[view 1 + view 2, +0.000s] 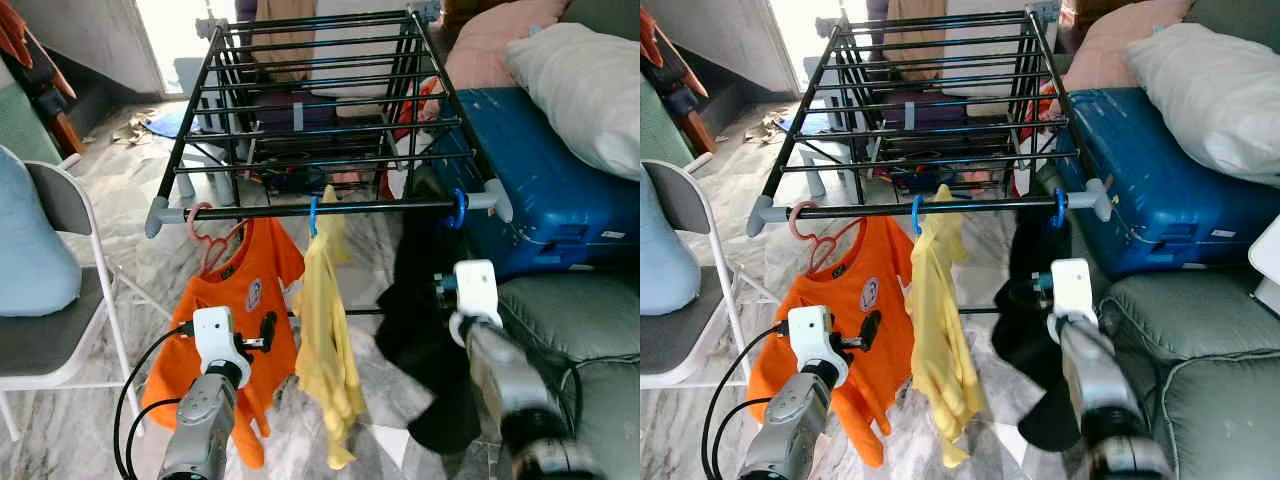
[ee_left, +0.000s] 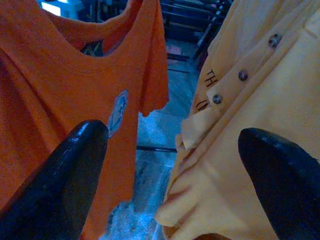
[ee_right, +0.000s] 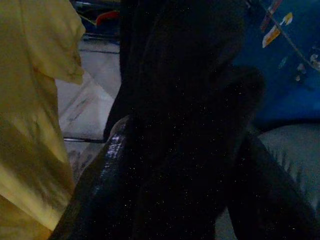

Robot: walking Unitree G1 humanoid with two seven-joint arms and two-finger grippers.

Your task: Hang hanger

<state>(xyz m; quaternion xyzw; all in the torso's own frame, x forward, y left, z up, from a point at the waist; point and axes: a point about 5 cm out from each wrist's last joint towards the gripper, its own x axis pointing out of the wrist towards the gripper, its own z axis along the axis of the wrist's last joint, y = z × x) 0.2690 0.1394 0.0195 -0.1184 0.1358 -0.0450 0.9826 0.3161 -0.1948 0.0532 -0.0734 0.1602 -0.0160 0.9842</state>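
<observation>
A black drying rack has a front rail (image 1: 330,210) carrying three garments. An orange T-shirt (image 1: 250,280) hangs on a pink hanger (image 1: 200,235). A yellow shirt (image 1: 325,330) hangs on a blue hanger (image 1: 313,215). A black garment (image 1: 420,340) hangs from a blue hook (image 1: 460,208) at the rail's right end. My left gripper (image 1: 262,335) is open in front of the orange shirt's right sleeve, holding nothing; beyond its fingers (image 2: 75,165) lies the gap between the orange and yellow shirts. My right gripper (image 1: 437,285) is open against the black garment, whose cloth (image 3: 190,100) lies between its fingers.
A blue suitcase (image 1: 540,190) stands right of the rack with a white pillow (image 1: 590,90) on top. A grey sofa arm (image 1: 580,320) is at my right. A folding chair (image 1: 60,340) with a blue cushion stands at my left. The floor is marble.
</observation>
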